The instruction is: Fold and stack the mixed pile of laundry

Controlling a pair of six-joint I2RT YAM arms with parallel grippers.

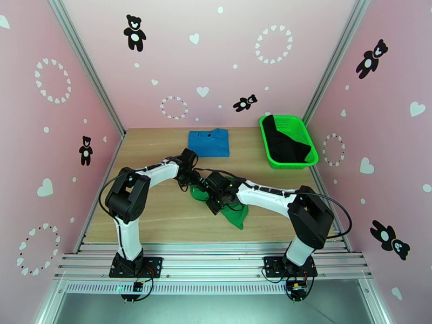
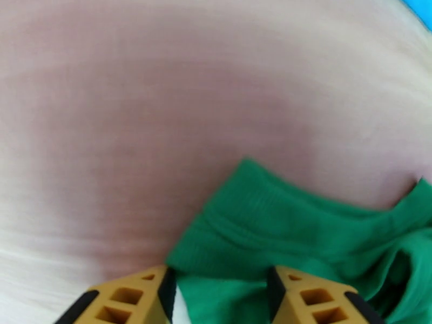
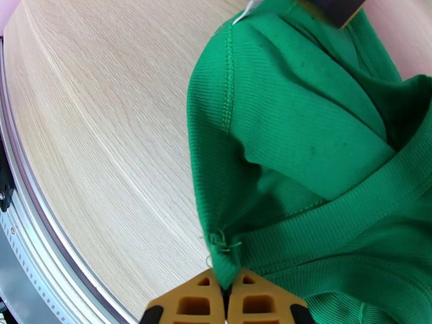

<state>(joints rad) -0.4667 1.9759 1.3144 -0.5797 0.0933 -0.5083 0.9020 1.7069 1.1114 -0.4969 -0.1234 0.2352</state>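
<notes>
- Green garment [image 1: 236, 214] lies crumpled on the wooden table [image 1: 156, 222], near mid-table and closer to the arm bases than the other two pieces. Both grippers sit over it.
- Blue T-shirt [image 1: 209, 143] is folded flat at the far middle of the table. Black garment [image 1: 285, 144] is in the basket [image 1: 300, 124] at the far right, unfolded.
- Step in hand, as I judge it: spreading the green piece flat before its first fold. One garment looks done, one is in work, one is untouched.
- Right gripper [image 3: 227, 284]: jaws pressed together, pinching a hem corner of the green cloth where loose threads show.
- Left gripper [image 2: 220, 274]: jaws spread, standing astride an edge of the green cloth. The cloth lies in the gap and is not clamped.
- Long axis in the top view: a diagonal from far-left, under the grippers, to near-right. Much of the outline is hidden by the arms.
- Heading: a white label [image 3: 245, 9] shows at the end away from the right gripper, so the neck probably points that way. This is not certain.
- Next move calls for the left jaws to close on that edge, then both arms to draw apart along the diagonal, lifting enough to shake out the bunching before laying the cloth flat.
</notes>
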